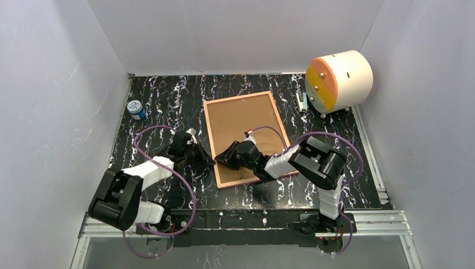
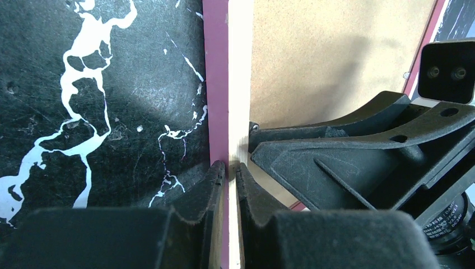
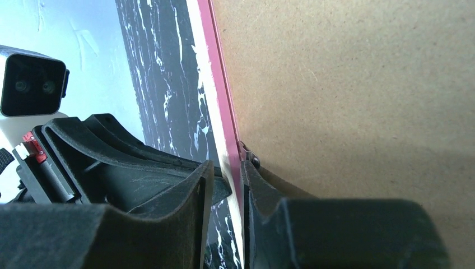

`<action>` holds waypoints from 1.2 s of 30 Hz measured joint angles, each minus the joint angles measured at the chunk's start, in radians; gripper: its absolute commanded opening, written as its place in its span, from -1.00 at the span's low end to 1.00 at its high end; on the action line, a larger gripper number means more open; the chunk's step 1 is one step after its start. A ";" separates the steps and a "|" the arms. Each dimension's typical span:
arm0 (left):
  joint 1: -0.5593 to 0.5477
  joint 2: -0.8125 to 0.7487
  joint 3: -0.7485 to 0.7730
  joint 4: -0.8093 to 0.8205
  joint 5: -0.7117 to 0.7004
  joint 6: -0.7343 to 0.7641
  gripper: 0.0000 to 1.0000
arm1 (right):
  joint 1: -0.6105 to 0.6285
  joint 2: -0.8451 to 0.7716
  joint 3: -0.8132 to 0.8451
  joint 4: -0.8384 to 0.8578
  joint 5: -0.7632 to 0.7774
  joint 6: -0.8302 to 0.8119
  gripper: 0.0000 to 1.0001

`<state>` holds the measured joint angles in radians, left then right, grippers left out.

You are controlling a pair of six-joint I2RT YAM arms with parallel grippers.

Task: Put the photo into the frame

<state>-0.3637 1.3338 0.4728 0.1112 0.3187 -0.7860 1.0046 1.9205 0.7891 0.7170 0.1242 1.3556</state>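
One frame (image 2: pixel 215 84) lies face down mid-desk, its brown backing board (image 1: pixel 241 120) up. Both grippers work the frame's left rim. The left gripper (image 2: pixel 231 171) is clamped on that rim, and the right gripper (image 3: pixel 225 174), just beyond it, is part open over the same edge beside a small metal tab (image 3: pixel 253 161). One blue-lidded jar (image 1: pixel 136 109) stands far left of the frame, its lid print too small to read. One white drum (image 1: pixel 339 81) sits beyond the frame's far right corner. Bare desk (image 1: pixel 168 106) surrounds the frame.
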 measured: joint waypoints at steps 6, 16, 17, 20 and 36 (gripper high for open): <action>0.000 0.000 0.005 -0.013 -0.003 0.000 -1.00 | 0.000 -0.066 -0.053 -0.020 0.008 -0.021 -0.31; -0.008 0.000 0.020 -0.039 -0.018 0.005 -1.00 | -0.002 -0.242 -0.018 -0.146 0.079 -0.195 -0.24; -0.008 0.000 0.020 -0.039 -0.019 0.005 -1.00 | -0.004 -0.222 0.002 -0.153 0.072 -0.216 -0.25; -0.009 0.000 0.023 -0.045 -0.019 0.008 -1.00 | -0.019 -0.164 0.045 -0.171 0.033 -0.264 -0.24; -0.009 -0.002 0.027 -0.053 -0.020 0.012 -1.00 | -0.110 0.022 0.153 -0.178 -0.261 -0.391 -0.18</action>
<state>-0.3725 1.3319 0.4995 0.0582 0.2985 -0.7738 0.8944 1.9427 0.9424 0.5388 -0.1371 0.9646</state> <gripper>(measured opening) 0.070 0.407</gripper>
